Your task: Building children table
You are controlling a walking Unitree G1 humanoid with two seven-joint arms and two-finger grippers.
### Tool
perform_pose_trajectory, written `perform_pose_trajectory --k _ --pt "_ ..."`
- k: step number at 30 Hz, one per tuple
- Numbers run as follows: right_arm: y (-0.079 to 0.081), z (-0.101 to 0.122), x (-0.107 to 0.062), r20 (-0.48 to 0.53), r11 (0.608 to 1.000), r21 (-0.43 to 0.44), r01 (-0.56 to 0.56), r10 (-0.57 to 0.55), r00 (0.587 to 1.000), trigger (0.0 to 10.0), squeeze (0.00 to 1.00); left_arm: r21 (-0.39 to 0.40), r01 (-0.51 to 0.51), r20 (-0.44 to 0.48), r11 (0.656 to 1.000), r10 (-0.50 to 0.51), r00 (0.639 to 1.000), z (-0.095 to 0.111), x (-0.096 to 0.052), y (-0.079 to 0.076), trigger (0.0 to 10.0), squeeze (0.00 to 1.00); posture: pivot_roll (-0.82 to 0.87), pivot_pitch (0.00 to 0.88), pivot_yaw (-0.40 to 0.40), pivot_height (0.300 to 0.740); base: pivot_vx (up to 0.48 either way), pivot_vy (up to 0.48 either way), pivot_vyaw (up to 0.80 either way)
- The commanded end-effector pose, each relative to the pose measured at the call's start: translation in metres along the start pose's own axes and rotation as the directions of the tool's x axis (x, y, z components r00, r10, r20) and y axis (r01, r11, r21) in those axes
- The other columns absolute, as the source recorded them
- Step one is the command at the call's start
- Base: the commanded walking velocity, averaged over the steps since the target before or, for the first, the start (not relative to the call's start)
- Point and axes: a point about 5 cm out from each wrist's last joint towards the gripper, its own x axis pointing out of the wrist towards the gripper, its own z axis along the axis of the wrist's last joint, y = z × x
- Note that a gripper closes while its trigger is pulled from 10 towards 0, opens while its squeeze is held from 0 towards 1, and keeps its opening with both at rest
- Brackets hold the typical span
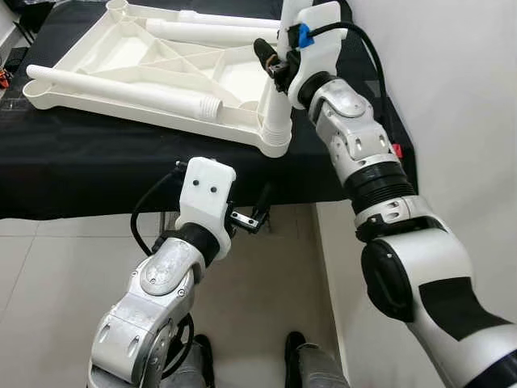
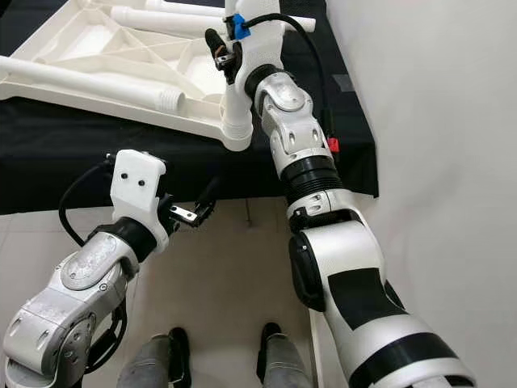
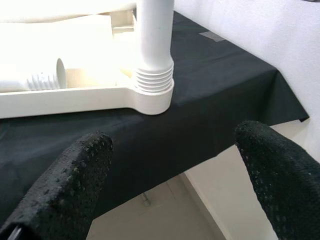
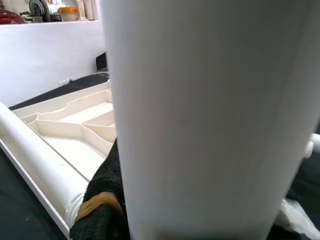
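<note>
The white tabletop (image 1: 161, 65) lies upside down on a black cloth (image 1: 97, 162) at about 11 o'clock in the head views, with loose white legs (image 1: 121, 93) resting across its ribbed underside. At its near corner, around 1 o'clock, one leg (image 1: 277, 113) stands upright with its threaded end in the corner socket, and the right gripper (image 1: 275, 61) is pinched around that leg's shaft (the wrist view looks straight at the white tube). The left gripper (image 1: 250, 214) hangs below the cloth's near edge at about 6 o'clock, fingers (image 3: 70, 185) spread and holding nothing.
</note>
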Motion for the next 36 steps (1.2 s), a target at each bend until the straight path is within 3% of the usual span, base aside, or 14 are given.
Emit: perform_pose_trajectory --k 1,11,15,19,21,25,29,32,33,35,36 --pt "-0.003 -0.061 -0.013 -0.255 0.998 0.006 0.06 -0.057 0.965 10.0 0.0 0.012 -0.014 0.011 1.0 0.014 1.0 0.001 -0.002 0.002 10.0 0.0 0.09 0.298 -0.065 0.74 0.0 0.0 0.0" --pt "-0.015 -0.061 -0.015 -0.249 0.969 -0.008 0.246 -0.24 0.938 10.0 0.0 0.025 -0.036 0.025 0.999 0.035 0.999 0.005 0.0 0.006 10.0 0.0 0.09 0.301 -0.067 0.74 0.0 0.0 0.0" --pt "-0.017 -0.061 -0.016 -0.25 0.966 -0.01 0.26 -0.254 0.934 10.0 0.0 0.026 -0.038 0.027 0.999 0.037 0.999 0.005 0.0 0.006 10.0 0.0 0.09 0.301 -0.067 0.74 0.0 0.0 0.0" --pt "-0.026 -0.062 -0.019 -0.252 0.929 -0.019 0.369 -0.362 0.898 10.0 0.0 0.03 -0.044 0.035 0.999 0.043 0.998 0.008 0.0 0.007 10.0 0.0 0.09 0.304 -0.066 0.74 0.0 0.0 0.0" --pt "-0.026 -0.062 -0.019 -0.252 0.929 -0.019 0.369 -0.362 0.898 10.0 0.0 0.03 -0.044 0.035 0.999 0.043 0.998 0.008 0.0 0.007 10.0 0.0 0.09 0.304 -0.066 0.74 0.0 0.0 0.0" --pt "-0.035 -0.064 -0.024 -0.255 0.866 -0.01 0.501 -0.486 0.836 10.0 0.0 0.037 -0.05 0.042 0.998 0.049 0.998 0.009 0.001 0.008 10.0 0.0 0.09 0.303 -0.065 0.74 0.0 0.0 0.0" --pt "-0.036 -0.065 -0.025 -0.262 0.847 -0.014 0.532 -0.516 0.815 10.0 0.0 0.038 -0.051 0.043 0.998 0.049 0.998 0.01 0.001 0.008 10.0 0.0 0.09 0.303 -0.065 0.74 0.0 0.0 0.0" --pt "-0.04 -0.067 -0.029 -0.264 0.784 -0.019 0.62 -0.602 0.753 10.0 0.0 0.038 -0.051 0.045 0.998 0.049 0.998 0.01 0.001 0.008 10.0 0.0 0.09 0.303 -0.065 0.74 0.0 0.0 0.0" --pt "-0.04 -0.067 -0.029 -0.264 0.784 -0.019 0.62 -0.602 0.753 10.0 0.0 0.038 -0.051 0.045 0.998 0.049 0.998 0.01 0.001 0.008 10.0 0.0 0.09 0.303 -0.065 0.74 0.0 0.0 0.0" --pt "-0.044 -0.066 -0.032 -0.253 0.734 -0.011 0.679 -0.659 0.709 10.0 0.0 0.042 -0.051 0.045 0.998 0.049 0.998 0.01 0.002 0.008 10.0 0.0 0.09 0.303 -0.065 0.74 0.0 0.0 0.0" --pt "-0.044 -0.066 -0.032 -0.253 0.734 -0.011 0.679 -0.659 0.709 10.0 0.0 0.042 -0.051 0.045 0.998 0.049 0.998 0.01 0.002 0.008 10.0 0.0 0.09 0.303 -0.065 0.74 0.0 0.0 0.0"
